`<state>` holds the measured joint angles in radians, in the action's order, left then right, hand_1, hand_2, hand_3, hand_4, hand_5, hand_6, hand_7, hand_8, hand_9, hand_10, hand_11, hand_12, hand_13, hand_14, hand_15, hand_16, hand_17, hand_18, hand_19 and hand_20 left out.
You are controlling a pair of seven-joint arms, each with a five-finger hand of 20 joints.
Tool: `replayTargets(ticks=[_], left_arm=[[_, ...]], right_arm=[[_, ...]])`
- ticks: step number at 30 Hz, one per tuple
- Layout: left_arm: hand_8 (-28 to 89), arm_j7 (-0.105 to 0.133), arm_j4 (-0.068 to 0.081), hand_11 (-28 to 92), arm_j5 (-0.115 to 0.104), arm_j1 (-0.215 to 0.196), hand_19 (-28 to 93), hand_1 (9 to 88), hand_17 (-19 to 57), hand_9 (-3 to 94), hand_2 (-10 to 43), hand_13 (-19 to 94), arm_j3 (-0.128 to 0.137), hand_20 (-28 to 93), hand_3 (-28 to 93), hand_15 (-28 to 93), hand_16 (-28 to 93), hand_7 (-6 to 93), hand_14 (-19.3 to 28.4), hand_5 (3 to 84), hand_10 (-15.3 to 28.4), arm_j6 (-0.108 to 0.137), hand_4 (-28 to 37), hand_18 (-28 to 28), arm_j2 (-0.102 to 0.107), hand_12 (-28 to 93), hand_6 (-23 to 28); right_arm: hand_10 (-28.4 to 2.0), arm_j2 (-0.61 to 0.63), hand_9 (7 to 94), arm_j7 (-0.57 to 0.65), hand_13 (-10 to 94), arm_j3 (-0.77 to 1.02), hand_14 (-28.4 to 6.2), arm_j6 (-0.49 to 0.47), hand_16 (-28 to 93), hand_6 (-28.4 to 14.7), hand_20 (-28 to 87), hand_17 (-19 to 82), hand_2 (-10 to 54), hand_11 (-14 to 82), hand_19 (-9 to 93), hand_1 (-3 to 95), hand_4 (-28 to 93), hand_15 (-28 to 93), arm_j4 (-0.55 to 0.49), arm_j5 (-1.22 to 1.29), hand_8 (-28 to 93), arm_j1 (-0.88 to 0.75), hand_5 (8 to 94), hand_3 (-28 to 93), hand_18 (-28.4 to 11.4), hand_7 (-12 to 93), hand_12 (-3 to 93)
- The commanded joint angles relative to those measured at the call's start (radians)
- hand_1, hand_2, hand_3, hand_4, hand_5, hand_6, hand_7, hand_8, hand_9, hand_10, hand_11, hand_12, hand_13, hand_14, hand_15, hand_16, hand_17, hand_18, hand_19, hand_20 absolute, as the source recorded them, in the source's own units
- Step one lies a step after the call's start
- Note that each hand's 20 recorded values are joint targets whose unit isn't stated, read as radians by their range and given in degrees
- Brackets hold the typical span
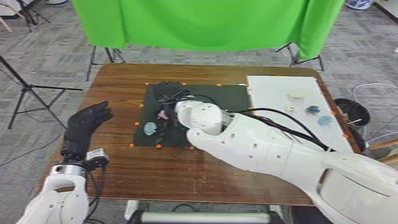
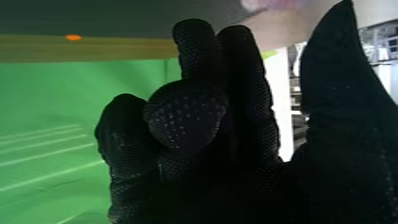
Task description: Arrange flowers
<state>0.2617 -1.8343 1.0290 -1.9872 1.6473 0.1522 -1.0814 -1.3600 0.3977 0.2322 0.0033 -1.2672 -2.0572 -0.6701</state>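
Note:
In the head view, my right hand (image 1: 167,91) is over the upper left part of the dark mat (image 1: 213,92), partly hidden by its own arm and cables. My right hand (image 2: 209,150) in the right wrist view is partly closed, its fingers curled in toward the thumb, with nothing seen in its grasp. A blurred pinkish thing (image 2: 272,4) lies beyond the fingertips. On the mat are a small pink flower (image 1: 163,115) and a pale teal piece (image 1: 149,129). My left hand (image 1: 87,120) is open above the table's left side.
A white sheet (image 1: 275,95) on the table's right holds a cream flower (image 1: 296,94), a dark blue one (image 1: 313,109) and a light blue one (image 1: 325,120). My right arm crosses the table's front right. A black bin (image 1: 354,111) stands beside the right edge.

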Motion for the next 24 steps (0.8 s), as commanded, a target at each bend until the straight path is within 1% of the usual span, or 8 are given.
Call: replayTargets(ticks=[1,9,13,14,15,16,19,24], left_arm=[[-8,-0.015,-0.011,19,0.005,-0.025,11,19.8,6.0,48.0,-6.6,38,0.008,20,71,25,1,17.7,16.7,50.1,12.8,-0.011,-28.3,13.6,-0.004,11,1.7],[-8,-0.023,-0.02,19,0.005,-0.049,11,19.8,6.0,48.1,-6.6,38,0.026,20,71,25,1,17.6,16.7,50.1,12.8,-0.009,-28.3,13.6,-0.01,11,1.7],[-8,-0.024,-0.022,19,0.007,-0.054,11,19.8,6.0,48.1,-6.7,38,0.028,20,72,25,1,17.6,16.7,50.1,12.8,-0.01,-28.3,13.6,-0.013,11,1.7],[-8,-0.02,-0.028,19,0.004,-0.063,11,19.8,6.0,48.0,-6.7,38,0.034,20,72,25,1,17.7,16.7,50.0,12.8,-0.003,-28.3,13.6,-0.016,11,1.7],[-8,-0.017,-0.023,19,0.002,-0.058,11,19.7,6.0,48.0,-6.7,38,0.03,20,72,25,1,17.7,16.7,50.0,12.8,-0.004,-28.3,13.6,-0.016,11,1.7],[-8,-0.019,-0.026,19,0.007,-0.062,11,19.7,6.0,48.1,-6.8,38,0.036,20,72,25,1,17.7,16.7,50.0,12.8,-0.006,-28.3,13.6,-0.016,11,1.7],[-8,-0.015,-0.028,19,0.004,-0.07,11,19.8,6.0,48.1,-7.0,38,0.04,20,72,25,1,17.5,16.7,50.1,12.8,-0.001,-28.3,13.6,-0.018,11,1.8],[-8,-0.012,-0.03,19,0.005,-0.077,11,19.8,6.1,48.1,-7.0,38,0.039,20,72,25,1,17.5,16.7,50.1,12.9,-0.003,-28.3,13.5,-0.033,11,1.8]], right_arm=[[-13.5,0.089,74.1,0.001,85,0.018,-5.2,-0.001,33,0.9,56,58,-9.5,18.4,93,36.3,-18,64,-0.09,-0.013,-10,0.065,67.6,70,-16.0,20,20.7],[-14.0,0.399,70.6,-0.008,82,0.178,-6.5,0.036,33,0.8,54,55,-9.5,17.1,93,34.1,-18,63,-0.418,0.052,-10,0.074,64.9,70,-16.6,19,20.6],[-14.5,0.602,66.7,-0.013,78,0.32,-8.4,0.047,32,0.3,50,50,-9.5,15.5,90,31.6,-17,60,-0.561,0.059,-9,-0.013,62.7,68,-17.9,18,20.7],[-14.7,0.647,65.7,-0.018,77,0.372,-8.9,0.04,32,-0.1,50,50,-9.5,15.2,90,30.7,-17,59,-0.589,0.068,-9,-0.048,61.7,68,-18.0,17,20.7],[-14.8,0.7,64.4,-0.009,77,0.423,-9.3,0.049,32,-0.4,50,49,-9.5,14.7,90,30.1,-17,59,-0.621,0.07,-9,-0.09,60.7,68,-18.2,17,20.7],[-15.0,0.745,63.3,0.0,76,0.481,-9.7,0.056,32,-0.7,50,49,-9.5,14.2,90,29.3,-17,59,-0.647,0.072,-9,-0.14,59.5,68,-18.3,16,20.7],[-15.9,0.84,60.6,0.021,75,0.738,-10.1,0.052,32,-1.6,50,48,-9.5,12.1,89,26.2,-17,60,-0.712,0.072,-8,-0.37,57.0,66,-18.6,14,20.6],[-16.7,0.875,59.5,0.074,74,1.137,-10.7,0.063,32,-2.3,50,48,-9.5,10.4,90,23.5,-17,60,-0.745,0.063,-7,-0.757,54.5,64,-19.2,12,20.5]])
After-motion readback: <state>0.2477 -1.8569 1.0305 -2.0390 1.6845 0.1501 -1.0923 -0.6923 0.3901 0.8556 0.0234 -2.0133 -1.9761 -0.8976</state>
